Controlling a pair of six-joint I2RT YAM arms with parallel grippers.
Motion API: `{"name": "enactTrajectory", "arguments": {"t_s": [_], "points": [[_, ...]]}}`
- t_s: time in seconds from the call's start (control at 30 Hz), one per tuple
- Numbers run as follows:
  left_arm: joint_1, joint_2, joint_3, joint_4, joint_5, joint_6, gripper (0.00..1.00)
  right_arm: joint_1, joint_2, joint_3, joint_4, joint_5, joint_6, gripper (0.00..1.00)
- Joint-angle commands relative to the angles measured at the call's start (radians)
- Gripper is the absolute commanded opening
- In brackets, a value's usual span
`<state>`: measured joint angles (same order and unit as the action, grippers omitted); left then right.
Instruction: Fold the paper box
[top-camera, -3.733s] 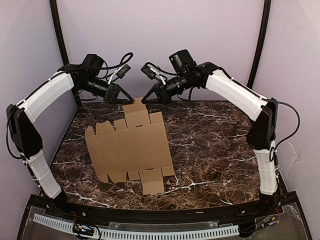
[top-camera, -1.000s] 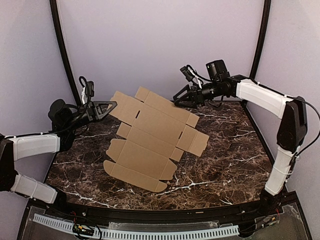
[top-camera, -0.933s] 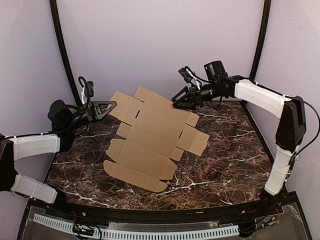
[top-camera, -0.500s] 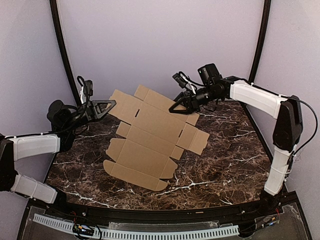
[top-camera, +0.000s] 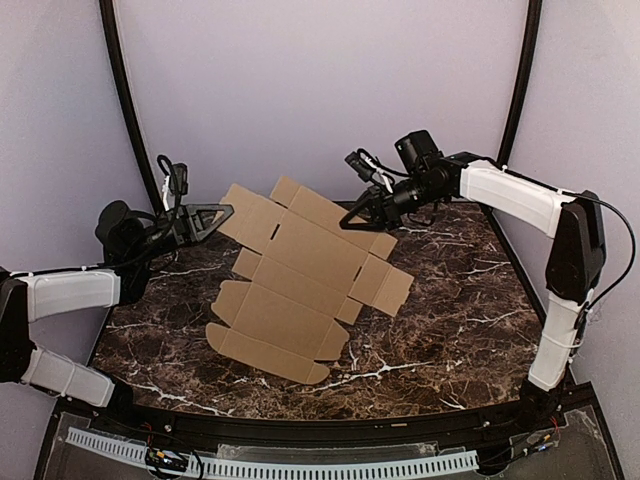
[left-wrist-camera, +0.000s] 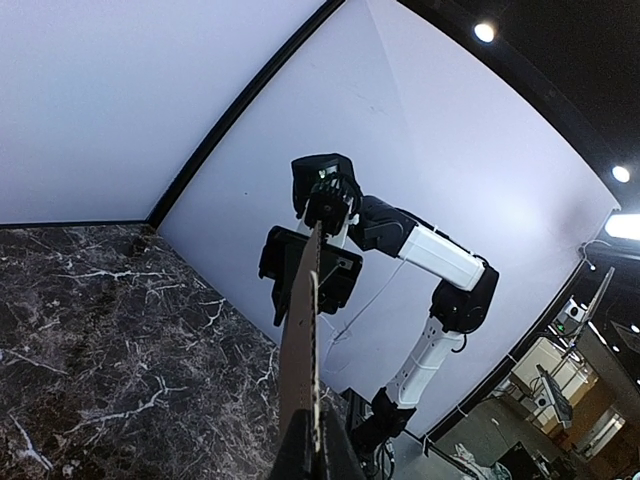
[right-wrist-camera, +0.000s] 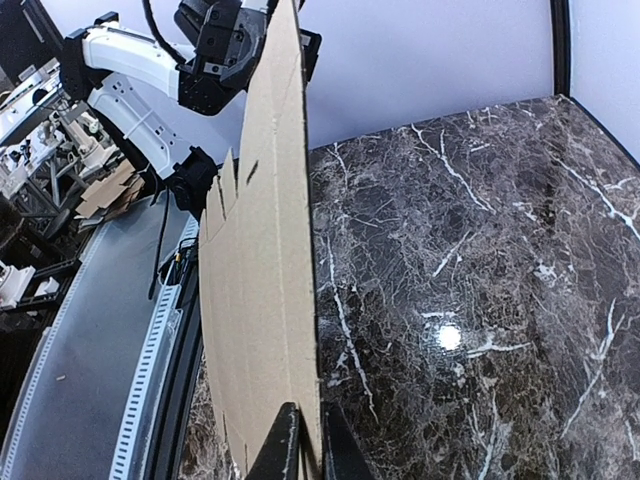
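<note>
The marble table (top-camera: 450, 320) lies nearest; over it the paper box (top-camera: 300, 285), an unfolded flat sheet, slants up from its scalloped near edge toward the back wall; whether that low edge touches the marble I cannot tell. Farther back, the left gripper (top-camera: 222, 212) is pinched tight on the sheet's far-left corner; the right gripper (top-camera: 350, 222) clamps narrowly on the far-right edge.

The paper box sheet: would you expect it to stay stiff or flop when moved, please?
Probably light: the paper box is held up by thin edge pinches from the left gripper and right gripper. Likely stiff within panels, as it looks nearly flat edge-on, but it may hinge at its creases and flaps.
</note>
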<state>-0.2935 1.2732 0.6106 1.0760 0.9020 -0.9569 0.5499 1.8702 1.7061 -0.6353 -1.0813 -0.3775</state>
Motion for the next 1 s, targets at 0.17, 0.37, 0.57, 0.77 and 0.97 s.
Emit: {"name": "enactTrajectory", "arguments": {"t_s": [0.17, 0.37, 0.57, 0.77, 0.97], "points": [[0.004, 0.005, -0.007, -0.001, 0.03, 0.015, 0.01, 0.025, -0.035, 0.021, -0.052, -0.026, -0.045, 0.0], [0.016, -0.032, 0.021, -0.232, 0.017, 0.144, 0.32, 0.025, -0.039, 0.027, -0.074, 0.006, -0.044, 0.0], [0.021, -0.091, 0.086, -0.72, -0.164, 0.361, 0.61, 0.048, -0.043, 0.033, -0.117, 0.188, -0.036, 0.0], [0.022, -0.137, 0.138, -0.949, -0.314, 0.452, 0.74, 0.104, 0.007, 0.046, -0.132, 0.375, -0.003, 0.0], [0.019, -0.161, 0.215, -1.164, -0.424, 0.51, 0.74, 0.137, 0.069, 0.055, -0.121, 0.484, 0.045, 0.0]]}}
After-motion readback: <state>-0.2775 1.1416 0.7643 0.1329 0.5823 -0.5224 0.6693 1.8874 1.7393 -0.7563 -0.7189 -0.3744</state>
